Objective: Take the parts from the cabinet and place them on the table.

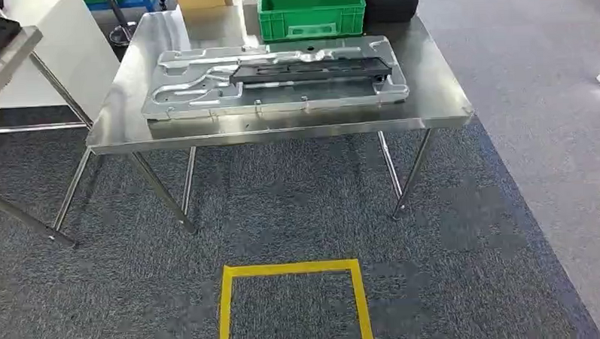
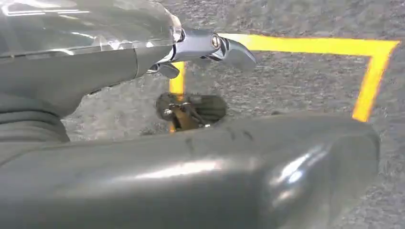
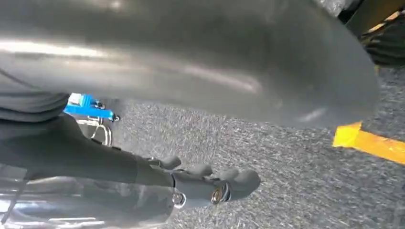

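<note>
Left edge: corner of a second table (image 1: 7,55), something dark on top, too cut off to identify.
Table (image 1: 129,107): stainless, thin legs, on blue-grey carpet (image 1: 283,200).
Silver part (image 1: 204,94): large stamped metal panel, flat on the table, along its near edge.
Black part (image 1: 308,70): long dark rail lying on the silver part, running left to right, right of centre.
Green crate (image 1: 310,11): far side of the table, just behind the parts.
Black object (image 1: 389,0): right of the crate, at the far edge; can't make it out.
Floor mark (image 1: 293,269): yellow tape square on the carpet, near side, centred.
Left hand (image 2: 205,47): hangs over carpet and yellow tape; fingers stretched out, holding nothing.
Right hand (image 3: 210,183): over carpet, fingers slightly curved, apart, holding nothing.
</note>
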Motion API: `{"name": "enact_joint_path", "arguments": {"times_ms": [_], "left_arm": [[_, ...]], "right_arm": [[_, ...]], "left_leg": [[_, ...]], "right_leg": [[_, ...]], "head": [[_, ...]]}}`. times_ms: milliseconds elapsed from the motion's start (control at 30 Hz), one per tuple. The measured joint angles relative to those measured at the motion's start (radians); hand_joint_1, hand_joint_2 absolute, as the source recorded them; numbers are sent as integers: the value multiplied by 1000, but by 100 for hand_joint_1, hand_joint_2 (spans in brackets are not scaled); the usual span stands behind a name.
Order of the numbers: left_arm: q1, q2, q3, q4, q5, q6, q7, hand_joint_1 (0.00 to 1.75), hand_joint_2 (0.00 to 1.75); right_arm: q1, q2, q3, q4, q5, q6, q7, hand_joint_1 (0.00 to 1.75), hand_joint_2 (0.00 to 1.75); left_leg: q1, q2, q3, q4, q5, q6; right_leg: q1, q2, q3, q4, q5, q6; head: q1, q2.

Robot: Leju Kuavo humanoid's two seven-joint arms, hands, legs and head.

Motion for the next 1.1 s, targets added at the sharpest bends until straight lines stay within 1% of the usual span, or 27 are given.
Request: {"name": "enact_joint_path", "arguments": {"times_ms": [33, 67, 100, 133, 167, 200, 233, 267, 300, 333, 433, 467, 500, 533, 567, 600, 633, 667, 733, 767, 800, 833, 900, 967, 1000, 1067, 1100], "left_arm": [[1, 4, -3, 0, -5, -3, 1, 0, 0], [-1, 5, -5, 0, -6, -9, 2, 0, 0], [-2, 10, -6, 0, -7, -15, 0, 0, 0], [-2, 11, -7, 0, -7, -19, -1, 0, 0], [-2, 14, -9, 0, -8, -20, -3, 0, 0], [-3, 16, -12, 0, -9, -24, -7, 0, 0], [-5, 18, -15, 0, -9, -29, -10, 0, 0], [-9, 18, -16, 0, -9, -33, -16, 0, 0], [-15, 19, -18, 0, -10, -35, -18, 0, 0], [-21, 19, -20, 0, -13, -37, -19, 0, 0], [-22, 18, -23, 1, -18, -36, -15, 0, 0], [-25, 16, -23, 1, -18, -35, -12, 0, 0], [-27, 11, -24, 2, -18, -35, -8, 0, 0], [-28, 11, -26, 2, -21, -35, -3, 0, 0], [-27, 9, -28, 2, -26, -35, 1, 0, 0], [-27, 7, -30, 2, -29, -34, 3, 0, 0], [-27, 6, -31, 2, -35, -34, 5, 0, 0], [-27, 5, -32, 3, -35, -34, 6, 0, 0], [-27, 3, -37, 5, -37, -34, 13, 0, 0], [-28, 2, -39, 5, -39, -34, 14, 0, 0], [-27, 2, -41, 5, -39, -34, 14, 0, 0], [-26, 1, -42, 6, -39, -34, 14, 0, 0], [-26, 0, -45, 6, -39, -33, 12, 0, 0], [-23, -1, -45, 6, -39, -30, 11, 0, 0], [-20, -3, -46, 6, -41, -29, 11, 0, 0], [-20, -5, -47, 7, -45, -30, 11, 0, 0], [-21, -5, -47, 7, -45, -30, 11, 0, 0]], "right_arm": [[0, 0, 0, 0, -4, -5, 0, 0, 0], [1, 0, 0, 0, -9, -10, -2, 0, 0], [1, 0, 0, 0, -12, -16, -5, 0, 0], [1, 0, 0, 0, -13, -18, -10, 0, 0], [1, 0, 0, 0, -14, -20, -12, 0, 0], [0, 0, 0, 0, -16, -21, -13, 0, 0], [0, 1, -1, 0, -16, -23, -13, 0, 0], [-1, 2, -2, 0, -17, -24, -13, 0, 0], [-2, 3, -2, 0, -17, -24, -14, 0, 0], [-2, 3, -2, 0, -17, -22, -15, 0, 0], [-1, 3, -2, 1, -11, 2, -9, 0, 0], [-4, 2, -2, 1, -10, 11, -1, 0, 0], [-4, 0, -2, 1, -9, 20, 9, 0, 175], [-5, 0, -2, 1, -9, 31, 21, 0, 175], [-4, 0, -2, 2, -9, 40, 30, 0, 175], [-3, 0, -2, 3, -12, 46, 38, 0, 175], [-3, -1, -3, 3, -13, 51, 46, 0, 175], [-3, -2, -3, 3, -16, 55, 51, 0, 0], [-3, -4, -5, 3, -20, 58, 60, 0, 0], [-4, -5, -6, 3, -20, 58, 60, 0, 0], [-6, -5, -6, 3, -20, 58, 60, 0, 0], [-6, -6, -6, 3, -21, 57, 60, 0, 0], [-2, -6, -10, 3, -22, 57, 60, 0, 0], [0, -5, -12, 5, -23, 55, 60, 0, 0], [-2, -5, -12, 5, -24, 54, 58, 0, 0], [0, -6, -13, 5, -27, 52, 55, 0, 0], [1, -6, -14, 5, -27, 52, 55, 0, 0]], "left_leg": [[3, 0, -24, 75, -66, -6], [6, 0, -41, 148, -112, -10], [7, 0, -52, 211, -134, -12], [8, 0, -47, 243, -124, -13], [9, 0, -19, 230, -88, -12], [9, 0, 28, 177, -46, -9], [8, -1, 93, 91, -15, -2], [6, -3, 164, -7, -14, 7], [1, -4, 224, -98, -48, 16], [-2, -4, 242, -145, -60, 20], [-7, -2, 218, -145, -32, 43], [-1, 8, 209, -152, -15, 50], [0, 5, 193, -152, -4, 61], [-1, 5, 175, -150, 8, 67], [-3, 5, 160, -147, 19, 69], [-5, 6, 144, -143, 29, 69], [-6, 7, 128, -136, 39, 67], [-6, 8, 108, -127, 47, 65], [-4, 8, 70, -104, 57, 59], [-4, 8, 54, -89, 61, 54], [-10, 7, 38, -76, 64, 48], [-10, 7, 32, -68, 68, 43], [-10, 7, 29, -69, 84, 33], [-6, 5, 16, -63, 83, 20], [-6, 2, 4, -37, 33, 12], [3, 1, -32, 102, -87, 0], [5, 1, -48, 177, -124, -3]], "right_leg": [[1, 0, -17, 0, 13, -1], [2, 0, -32, 2, 25, 0], [3, 0, -49, 3, 37, 0], [4, -1, -67, 5, 49, 2], [5, -1, -83, 7, 59, 3], [5, 0, -98, 8, 70, 5], [6, 0, -110, 10, 80, 8], [6, 1, -116, 10, 89, 11], [10, 1, -121, 11, 96, 17], [9, -2, -125, 11, 108, 24], [7, -2, -129, -5, 142, 46], [2, 2, -137, 10, 118, 49], [5, 5, -152, 44, 60, 49], [4, 7, -170, 113, -14, 51], [3, 7, -186, 187, -68, 53], [3, 7, -200, 262, -101, 55], [3, 7, -202, 309, -97, 57], [3, 7, -186, 313, -68, 58], [2, 7, -97, 211, 7, 57], [1, 7, -25, 113, 13, 55], [5, 7, 32, 24, -25, 52], [8, 10, 44, -11, -42, 42], [10, 9, 32, -3, -34, 32], [3, 1, 17, -10, -14, 9], [3, 2, 4, -10, -3, 1], [5, 0, -21, -8, 17, -4], [7, 0, -34, -7, 26, -4]], "head": [[-2, 0], [-2, 0], [-2, 0], [-2, 0], [-2, 0], [-2, 0], [-2, 0], [-2, 0], [-2, 0], [-1, 0], [0, 0], [-1, 0], [0, 0], [2, 0], [2, 0], [1, 0], [1, 0], [2, 0], [1, 0], [2, 0], [2, 0], [-1, 0], [0, 0], [1, 0], [-1, 0], [-2, 0], [-2, 0]]}}
